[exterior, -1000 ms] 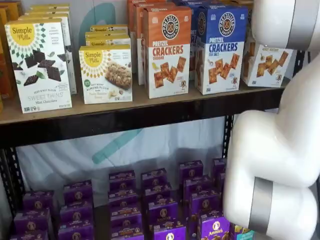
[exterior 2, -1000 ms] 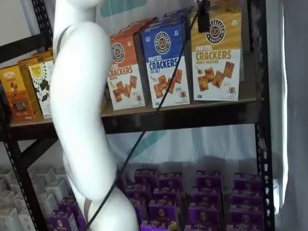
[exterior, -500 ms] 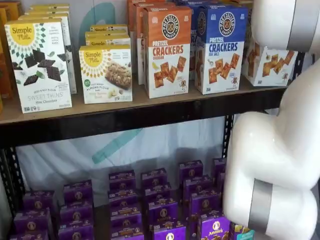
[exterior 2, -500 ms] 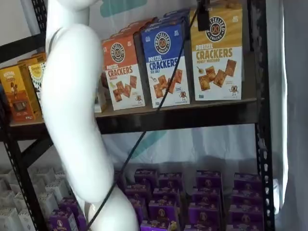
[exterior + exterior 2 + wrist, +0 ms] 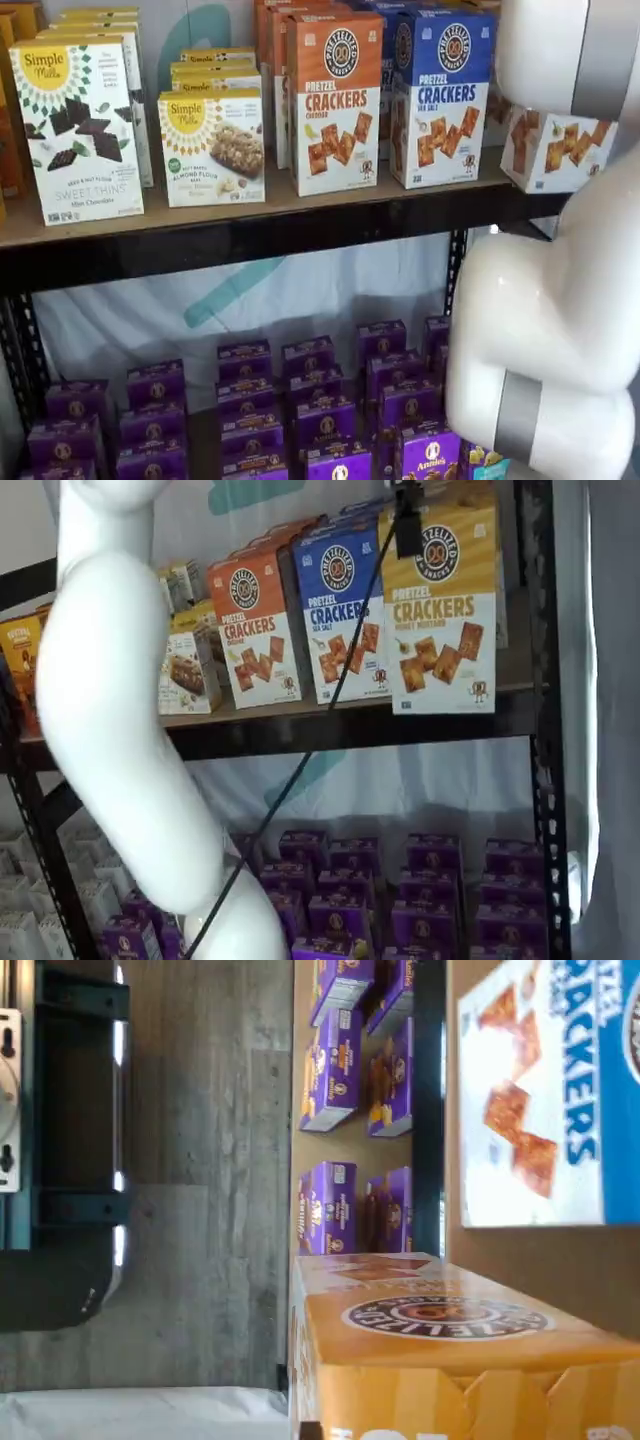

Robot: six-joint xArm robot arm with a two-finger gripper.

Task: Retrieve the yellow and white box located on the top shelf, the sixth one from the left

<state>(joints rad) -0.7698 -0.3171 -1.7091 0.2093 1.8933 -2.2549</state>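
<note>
The yellow and white box (image 5: 440, 610) hangs in front of the top shelf (image 5: 300, 718), at the right end beside the blue box (image 5: 345, 610). Its bottom edge overlaps the dark front rail. My gripper (image 5: 407, 535) shows as a black finger at the view's top edge, against the box's upper front, and is shut on the box. In a shelf view only the box's white lower part (image 5: 560, 150) shows, at the shelf's (image 5: 250, 215) right end, behind my white arm (image 5: 560, 300). The wrist view shows the box's yellow top with its round logo (image 5: 450, 1335) close up.
Orange (image 5: 335, 100) and blue (image 5: 440, 95) cracker boxes and white Simple Mills boxes (image 5: 75, 130) stand on the top shelf. Several purple boxes (image 5: 300, 400) fill the lower level. A black upright (image 5: 540, 780) is right of the held box. A cable (image 5: 300, 760) hangs across the shelf front.
The yellow and white box has come forward out of its row, off the shelf board and past the front rail, with the gripper. The arm has swung with it.
</note>
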